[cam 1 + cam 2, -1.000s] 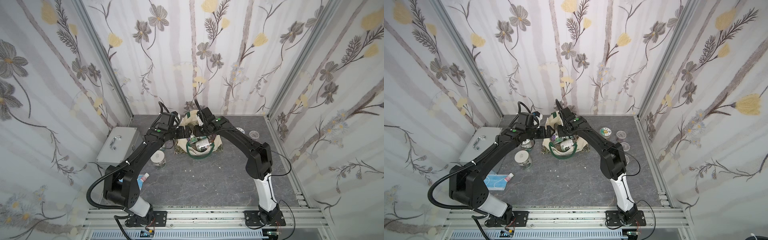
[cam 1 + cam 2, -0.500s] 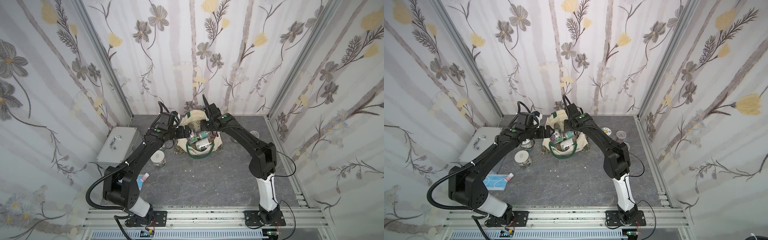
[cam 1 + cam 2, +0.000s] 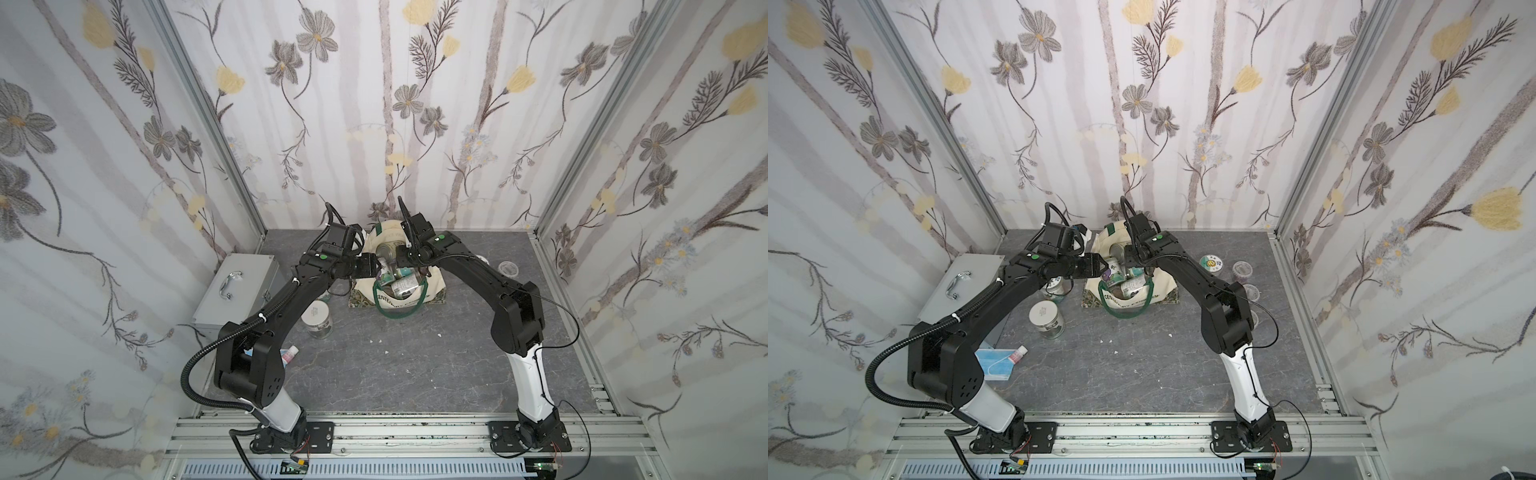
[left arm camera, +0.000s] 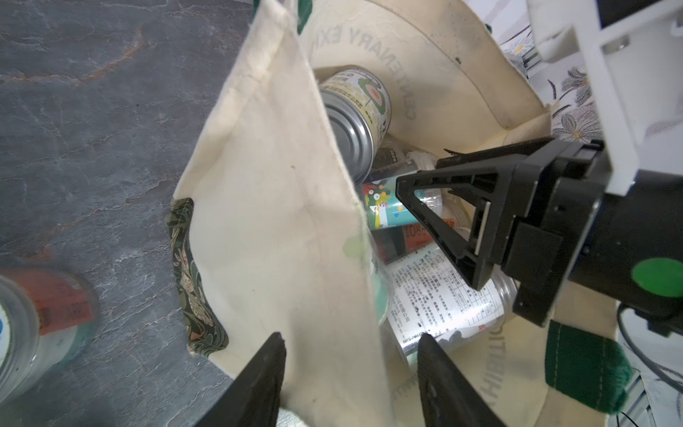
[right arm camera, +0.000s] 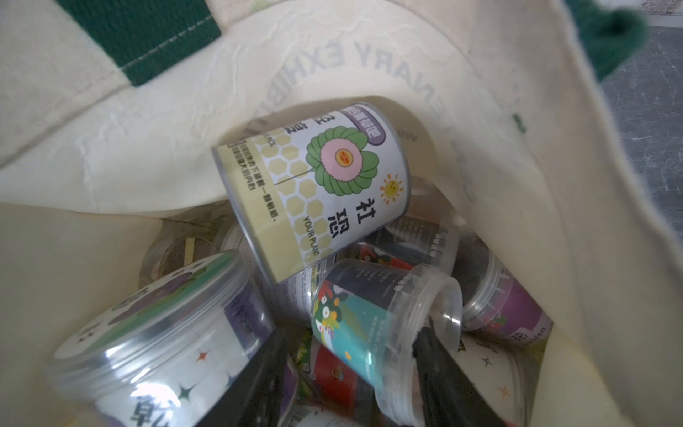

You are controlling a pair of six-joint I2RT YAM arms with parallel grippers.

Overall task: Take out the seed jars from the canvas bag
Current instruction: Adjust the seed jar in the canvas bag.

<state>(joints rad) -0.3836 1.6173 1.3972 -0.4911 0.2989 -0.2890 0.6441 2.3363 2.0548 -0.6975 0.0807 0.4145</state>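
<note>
**A:** While both arms lean in over it, where does the canvas bag [image 3: 432,286] stand?

**B:** At the middle of the far edge of the table [image 3: 415,374], mouth open upward, with seed jars [image 5: 499,307] heaped inside.

**A:** And the left gripper [image 4: 351,336]?

**B:** Its jaws stand apart, astride the bag's side wall. One finger is outside the canvas and one inside, with gap to spare.

**A:** The right gripper [image 5: 353,329]?

**B:** It is down inside the bag, a finger on each side of a teal-labelled jar [image 5: 343,310] that lies on its side. One finger touches the jar's clear lid. Whether the jar is truly gripped I cannot tell.

**A:** Any jars out on the table?

**B:** A white-lidded jar [image 3: 318,318] stands upright near the bag, on its left. A green-and-white-lidded jar [image 3: 1212,262] and a clear-lidded jar [image 3: 1241,269] stand towards the right edge.
</note>
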